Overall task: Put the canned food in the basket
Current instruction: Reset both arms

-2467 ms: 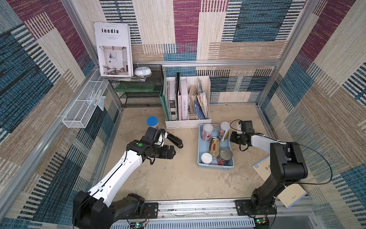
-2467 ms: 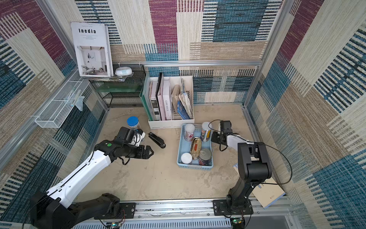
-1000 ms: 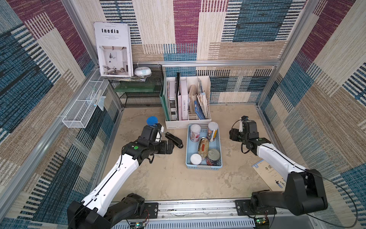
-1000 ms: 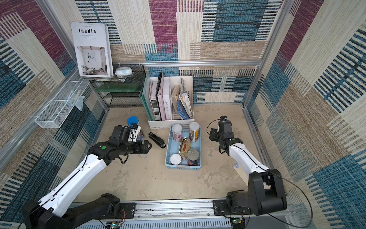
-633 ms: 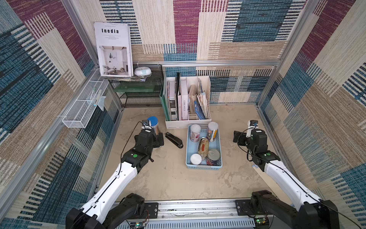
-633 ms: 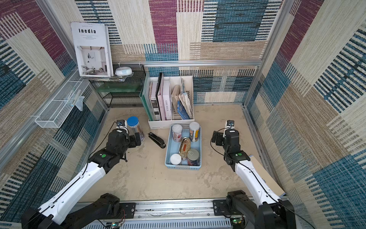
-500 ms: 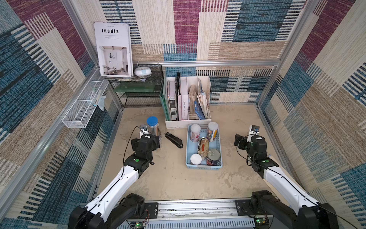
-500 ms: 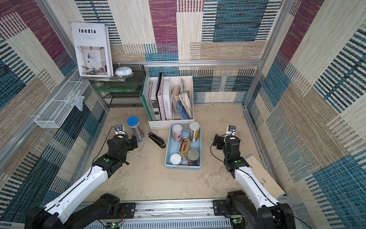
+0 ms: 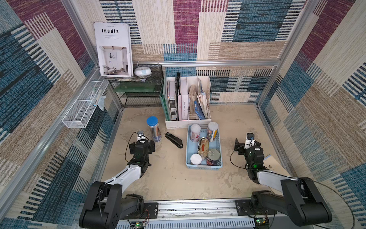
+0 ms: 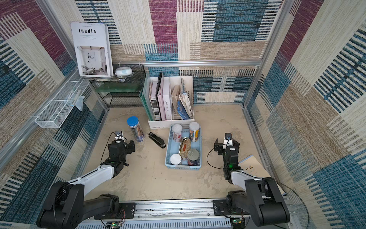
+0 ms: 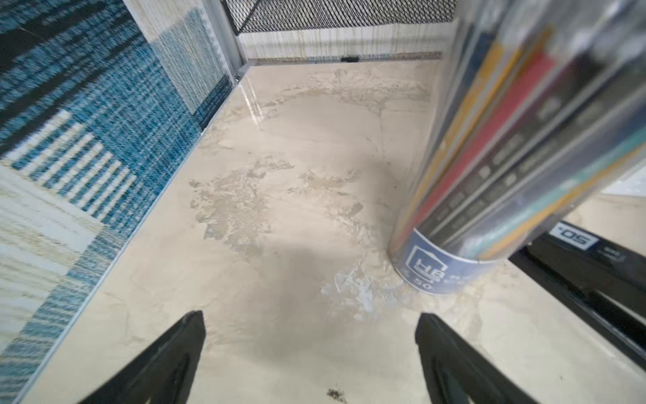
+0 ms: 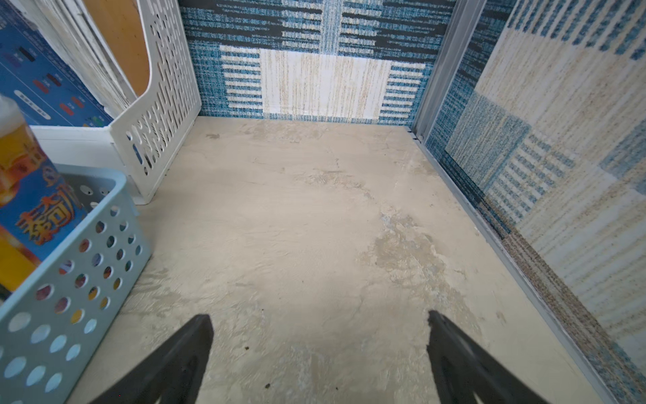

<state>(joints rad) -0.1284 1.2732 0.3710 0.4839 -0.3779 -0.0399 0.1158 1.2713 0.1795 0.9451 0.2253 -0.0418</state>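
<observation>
The light blue basket sits mid-floor before the white file holder. All the canned food I see stands inside it: two slim cans at the back, an oval gold tin, a steel pull-ring can and a white-lidded can. My left gripper hovers open and empty over bare floor left of the basket. My right gripper, also open and empty, is to the right of the basket.
A clear blue-capped pencil tube and a black stapler lie between the left gripper and the basket. The file holder touches the basket's far end. A booklet lies by the right wall. A wire mesh basket hangs on the left wall.
The basket slid left and then stayed put. The left gripper moved left and the right gripper rose. The left gripper left the stapler and tube, and the right gripper moved away from the basket, opening wider.
</observation>
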